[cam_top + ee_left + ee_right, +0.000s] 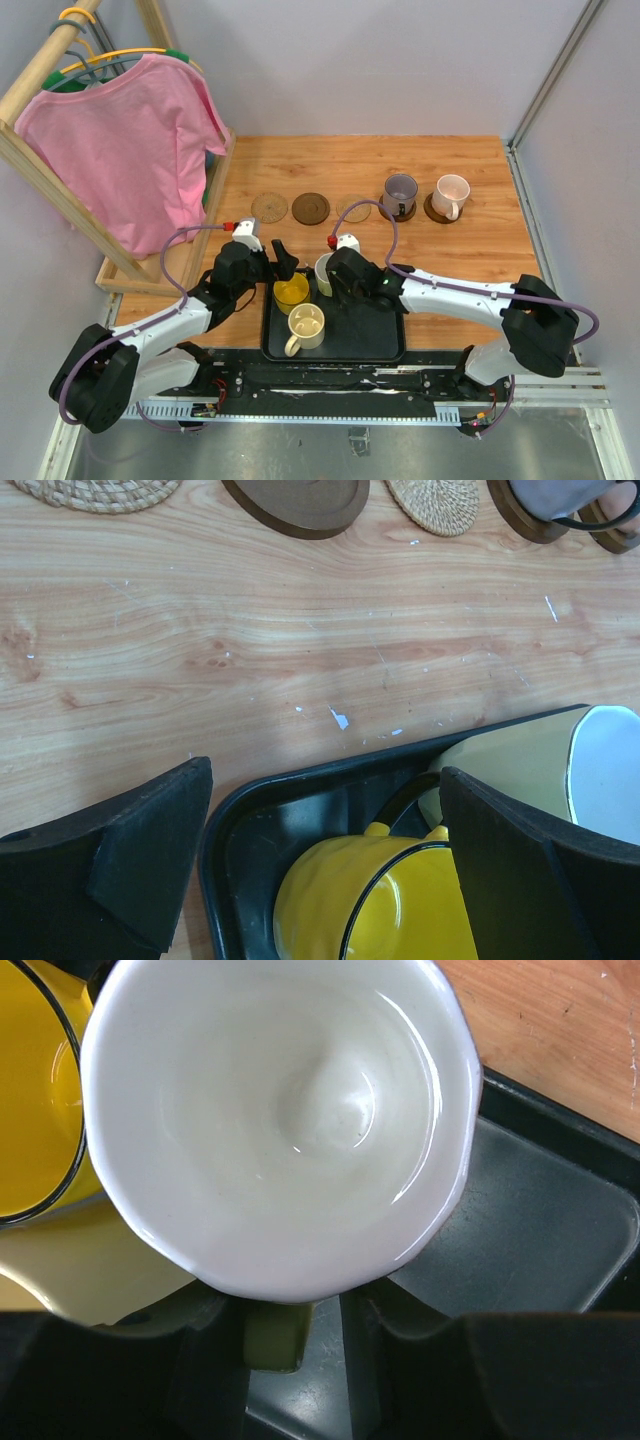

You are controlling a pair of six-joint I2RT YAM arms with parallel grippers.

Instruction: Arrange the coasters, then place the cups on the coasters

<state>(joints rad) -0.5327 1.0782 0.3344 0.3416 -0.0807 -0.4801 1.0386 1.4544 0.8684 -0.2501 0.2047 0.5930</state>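
My left tool (284, 264) stands wide and holds nothing. It hovers at the far left corner of the black tray (375, 335), with the yellow cup (291, 293) just under it. In the left wrist view that cup lies between my two fingers, mouth tipped toward the camera.

Just to its right, my right tool (335, 272) is down on the whitish-green cup (325, 270), which sits at the tray's far edge, touching or nearly touching the yellow one. From the right wrist I look straight into its mouth. Its handle (275, 1338) points back at me and sits between my fingers, which stand narrow on either side. I cannot tell whether they pinch it yet; a sliver of tray seems to show beside the handle.

What matters for the carry is the row across the tabletop (470, 270) beyond the tray. The left tan coaster (269, 207), the bare dark brown coaster (311, 208) and the middle tan coaster (353, 211) are free. The greyish-purple cup (400, 193) and the pale pink cup (451, 193) already fill the two on the right. The middle tan coaster lies straight ahead of my right tool, a little to its right, so I judge it the natural target, with the left pair closer to my left arm.
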